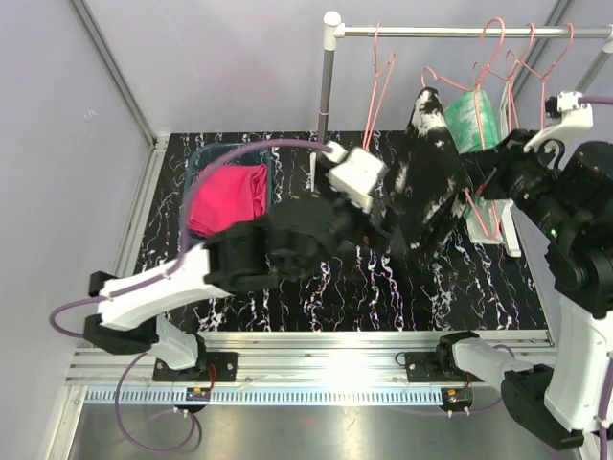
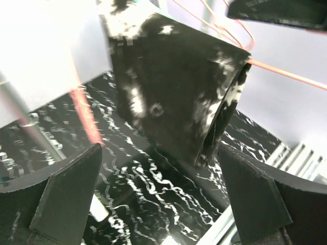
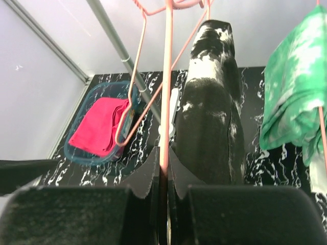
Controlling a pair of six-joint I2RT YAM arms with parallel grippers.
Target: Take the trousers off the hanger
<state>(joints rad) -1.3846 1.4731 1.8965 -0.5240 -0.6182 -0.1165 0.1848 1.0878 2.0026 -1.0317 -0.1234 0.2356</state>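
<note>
Table (image 1: 316, 287): black top with white veining; both arm bases are bolted at its near edge.
Rail (image 1: 441, 32): a grey bar across the far side on an upright post, carrying pink wire hangers.
Left arm (image 1: 249, 254): reaches from the near left across the table toward the black trousers.
Right arm (image 1: 584, 230): stands at the right edge, with its wrist raised toward the hanging clothes.
Bin (image 1: 196, 158): clear blue, on the far left of the table, left of the post.
Black trousers (image 1: 426, 177): white-speckled and folded over a hanger bar, hanging below the rail; the lower end is well above the table.
Green trousers (image 1: 471, 120): mottled green and white, hanging just right of the black pair.
Pink trousers (image 1: 228, 196): plain magenta, lying folded inside the bin, well apart from the rail.
Hanger (image 3: 165, 76): a pink wire that runs straight down into the right gripper, just left of the black trousers in the right wrist view.
Empty hangers (image 1: 375, 86): bare pink wire on the rail, left of the black pair.
Left gripper (image 2: 159, 153): its fingers (image 2: 71, 199) are spread wide apart and hold nothing. The lower end of the black trousers hangs just ahead, in line with the gap.
Right gripper (image 3: 163, 176): pressed together, clamped on the hanger.
</note>
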